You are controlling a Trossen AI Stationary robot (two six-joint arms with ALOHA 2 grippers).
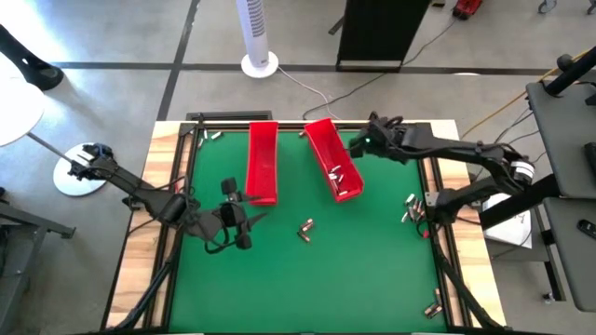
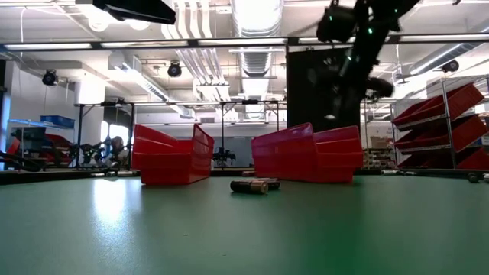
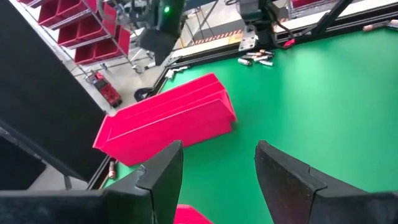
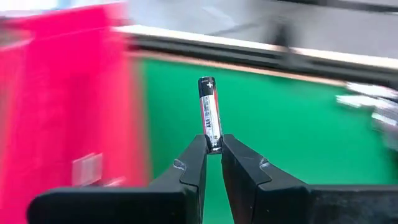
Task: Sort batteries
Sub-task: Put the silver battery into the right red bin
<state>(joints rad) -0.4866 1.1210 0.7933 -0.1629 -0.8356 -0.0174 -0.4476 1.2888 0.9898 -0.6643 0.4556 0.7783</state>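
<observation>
Green mat [image 1: 372, 270] — right gripper [image 4: 213, 151] pinching battery [image 4: 209, 112]

Red trays [image 1: 262, 160], green table mat [image 1: 317, 279], black-and-red silver-banded battery [image 4: 209, 112], dark claws [image 4: 212, 163].

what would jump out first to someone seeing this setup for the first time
Two long red trays stand side by side at the far end of the green table. The right pincer, beside the right-hand tray's far end, is shut on a single battery that sticks out past its fingertips. The left pincer hangs open near the left tray's near end, and a few loose batteries lie mid-table.
</observation>
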